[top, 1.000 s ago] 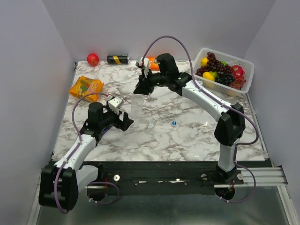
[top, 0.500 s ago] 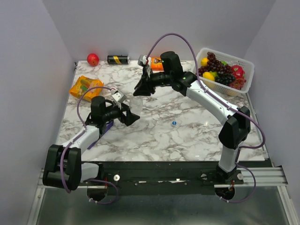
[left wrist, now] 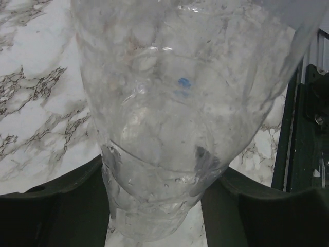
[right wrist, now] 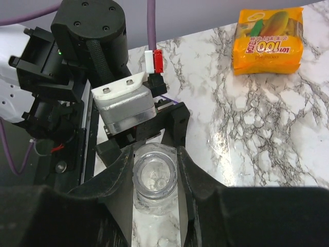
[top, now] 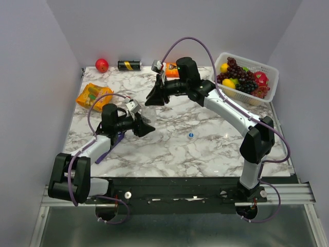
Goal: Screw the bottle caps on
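Observation:
A clear plastic bottle (right wrist: 154, 177) is held upright above the marble table (top: 216, 149), its mouth open and no cap on it. My right gripper (right wrist: 155, 154) reaches in nearly level from the right and is shut on the bottle's neck. My left gripper (left wrist: 162, 172) comes in low from the left, and its dark fingers (left wrist: 61, 206) press both sides of the bottle (left wrist: 175, 103) near its base. In the top view the bottle (top: 149, 112) is faint between the left gripper (top: 145, 127) and the right gripper (top: 154, 98). A small bluish cap (top: 190, 136) lies on the table to the right of the bottle.
At the back left are a red apple (top: 102, 65) and a black-and-yellow can (top: 129, 65). One orange snack bag (top: 94, 96) lies at the left, another orange packet (right wrist: 267, 38) behind the right arm. A white fruit basket (top: 270, 72) stands at the back right.
My left arm has moved right to the bottle and its jaws have closed from wide open onto it. The right gripper has kept its hold on the neck.

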